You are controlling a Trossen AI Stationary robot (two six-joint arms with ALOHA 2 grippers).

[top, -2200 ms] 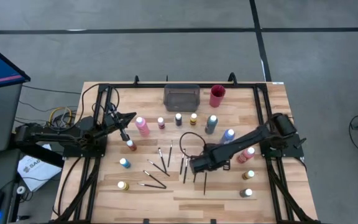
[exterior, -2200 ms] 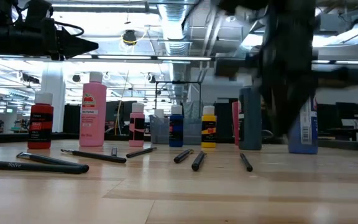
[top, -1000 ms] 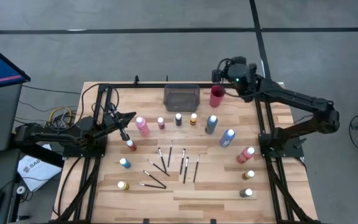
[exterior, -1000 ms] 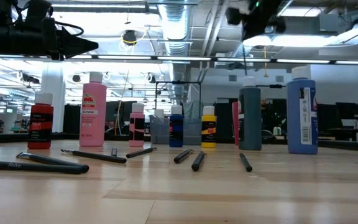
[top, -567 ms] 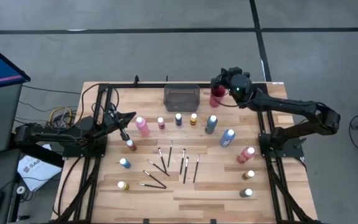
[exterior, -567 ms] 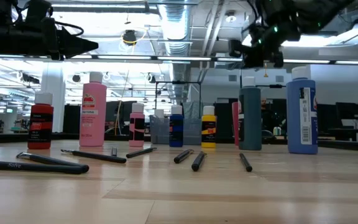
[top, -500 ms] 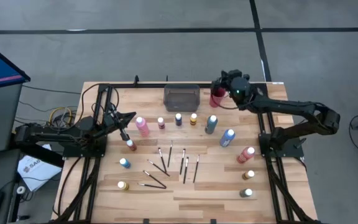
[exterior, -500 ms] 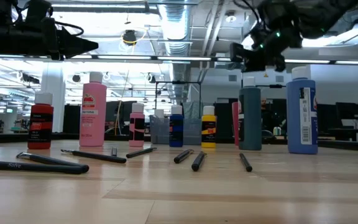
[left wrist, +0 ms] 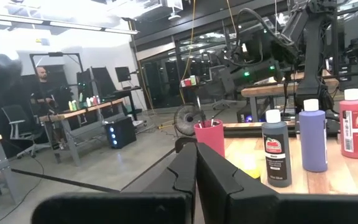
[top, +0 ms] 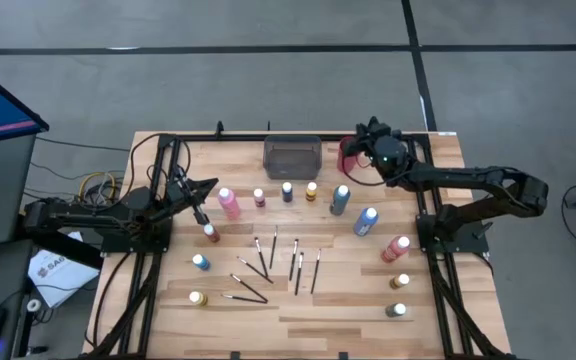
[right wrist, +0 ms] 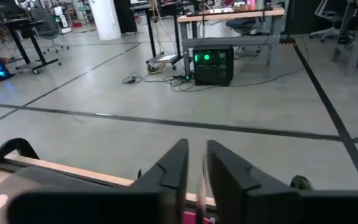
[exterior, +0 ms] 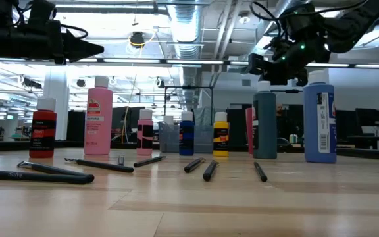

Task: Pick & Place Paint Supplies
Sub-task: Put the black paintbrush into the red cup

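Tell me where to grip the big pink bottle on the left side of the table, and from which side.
Grip the pink bottle around its body, just below the pale cap, coming from the left. It stands upright, and that side looks open. The left hand is nearest.

Red cup [top: 348, 155]; grey tray [top: 292, 157]; pale wood table [top: 438, 320]; tall pink bottle [top: 228, 202]; dark-handled brushes [top: 296, 272].

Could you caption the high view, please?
Right gripper above red cylindrical cup; small paint bottles and thin dark-handled brushes await.
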